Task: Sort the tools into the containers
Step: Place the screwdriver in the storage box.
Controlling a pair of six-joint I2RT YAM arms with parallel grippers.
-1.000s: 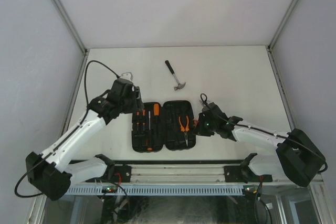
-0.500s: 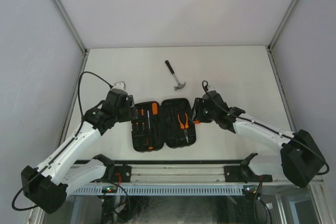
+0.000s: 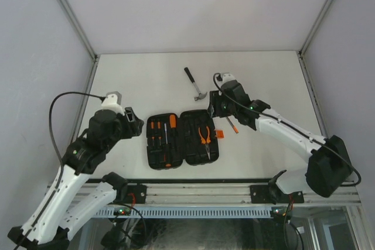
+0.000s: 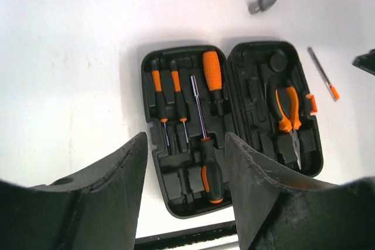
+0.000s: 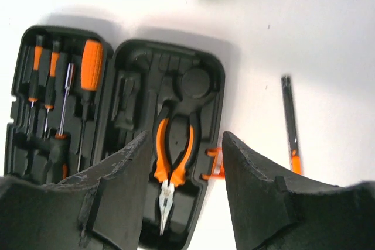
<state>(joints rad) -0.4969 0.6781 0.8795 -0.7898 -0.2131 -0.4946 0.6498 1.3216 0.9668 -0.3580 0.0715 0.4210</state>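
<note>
The black tool case [image 3: 187, 157] lies open near the table's front edge. Several screwdrivers [image 3: 160, 137] sit in its left half, and the orange-handled pliers [image 3: 204, 136] lie in its right half. One slim black-and-orange screwdriver [image 3: 229, 124] lies loose on the table just right of the case. The claw hammer [image 3: 196, 84] lies further back. My left gripper [image 3: 133, 126] hovers left of the case, open and empty. My right gripper [image 3: 214, 109] hangs open and empty over the case's back right corner. The left wrist view shows the screwdrivers [image 4: 176, 95] and pliers [image 4: 287, 109] in the case.
White walls with metal posts close in the table on three sides. The arm bases and a rail [image 3: 193, 191] run along the near edge. An orange latch [image 5: 215, 162] sticks out from the case's right side.
My right gripper opened and rose away from the case's right side, and a slim screwdriver now lies there on the table. My left arm drew back to the left, off the case.
</note>
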